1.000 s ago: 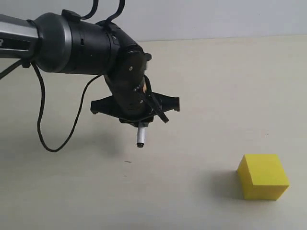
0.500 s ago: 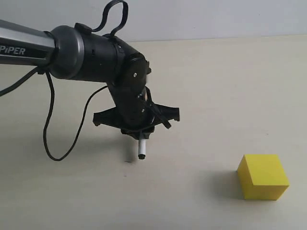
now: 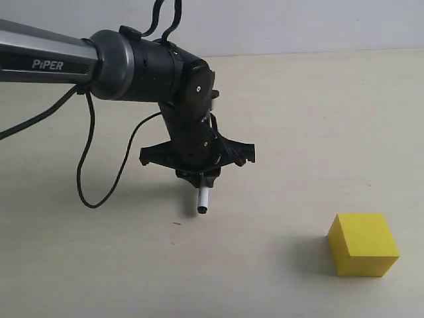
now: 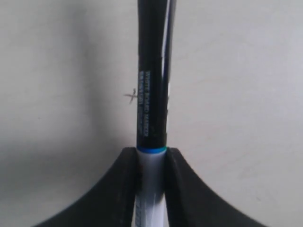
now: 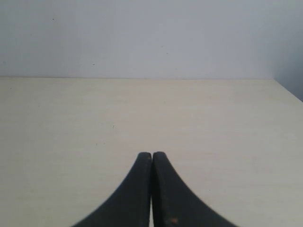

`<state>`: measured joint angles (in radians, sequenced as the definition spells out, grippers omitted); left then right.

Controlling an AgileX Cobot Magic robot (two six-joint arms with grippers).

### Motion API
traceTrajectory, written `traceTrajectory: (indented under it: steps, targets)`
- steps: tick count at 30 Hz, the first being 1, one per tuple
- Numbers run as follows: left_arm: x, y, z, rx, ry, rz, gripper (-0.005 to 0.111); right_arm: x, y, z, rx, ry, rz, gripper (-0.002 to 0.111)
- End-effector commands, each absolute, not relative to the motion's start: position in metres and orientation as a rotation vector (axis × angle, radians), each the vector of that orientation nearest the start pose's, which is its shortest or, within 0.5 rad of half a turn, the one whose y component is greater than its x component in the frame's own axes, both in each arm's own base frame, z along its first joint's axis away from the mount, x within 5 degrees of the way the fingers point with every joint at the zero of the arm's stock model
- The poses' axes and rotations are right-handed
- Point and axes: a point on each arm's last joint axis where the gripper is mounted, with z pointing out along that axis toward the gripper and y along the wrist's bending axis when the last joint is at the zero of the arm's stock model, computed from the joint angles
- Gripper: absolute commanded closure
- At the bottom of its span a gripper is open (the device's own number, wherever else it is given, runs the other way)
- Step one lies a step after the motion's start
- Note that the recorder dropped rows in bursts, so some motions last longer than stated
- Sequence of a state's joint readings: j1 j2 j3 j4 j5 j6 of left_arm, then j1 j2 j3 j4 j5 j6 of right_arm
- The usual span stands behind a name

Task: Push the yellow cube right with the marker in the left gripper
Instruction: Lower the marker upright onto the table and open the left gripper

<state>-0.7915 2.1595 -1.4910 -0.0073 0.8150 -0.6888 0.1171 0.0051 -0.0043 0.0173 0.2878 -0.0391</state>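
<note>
Where the smooth, matte cream tabletop (image 3: 311, 119) spreads out pale and plain, the black hard-plastic left gripper (image 3: 201, 180) points downward and pinches a slim marker (image 3: 203, 200) by its white barrel. The marker's small black tip hangs just above the surface. In the left wrist view the two curved, dull black fingers (image 4: 118, 189) press the barrel from both sides, and the long glossy black cap runs out beyond them (a thin blue ring marks the join, and fine white print runs along the cap, too small to read). A rounded grey tube (image 3: 40, 61) lettered "PiPER" carries the wrist, and a thin black cable (image 3: 83, 179) loops loosely below it. The solid bright yellow cube (image 3: 363, 244), smooth-faced and sharp-edged, sits at the near right of the table, well apart from the marker and to its right. The right gripper (image 5: 151, 158) has its tapered black fingers pressed together with nothing between them.

Against half a second earlier, the left gripper and marker stand a little further right and slightly farther back; the yellow cube has not moved.
</note>
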Motion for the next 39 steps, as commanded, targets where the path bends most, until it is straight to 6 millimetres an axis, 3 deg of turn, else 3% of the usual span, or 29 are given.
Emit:
traceTrajectory:
  steps: [1,22,32,34,36,39]
  targets:
    - [0.307,-0.297,0.128,0.077,3.021,-0.179,0.107,0.054,0.007,0.188,-0.12,1.755,0.07,0.108]
    - [0.316,-0.294,0.109,0.038,3.014,-0.182,0.107,0.054,0.007,0.188,-0.12,1.755,0.07,0.108]
    - [0.317,-0.295,0.11,0.041,3.005,-0.191,0.106,0.054,0.007,0.188,-0.12,1.755,0.07,0.108]
    - [0.317,-0.294,0.11,0.043,3.004,-0.189,0.102,0.054,0.007,0.188,-0.12,1.755,0.07,0.108]
    - [0.317,-0.294,0.11,0.044,3.009,-0.183,0.089,0.054,0.007,0.188,-0.12,1.755,0.07,0.108]
    - [0.316,-0.294,0.11,0.082,3.008,-0.179,0.056,0.054,0.007,0.188,-0.12,1.755,0.07,0.108]
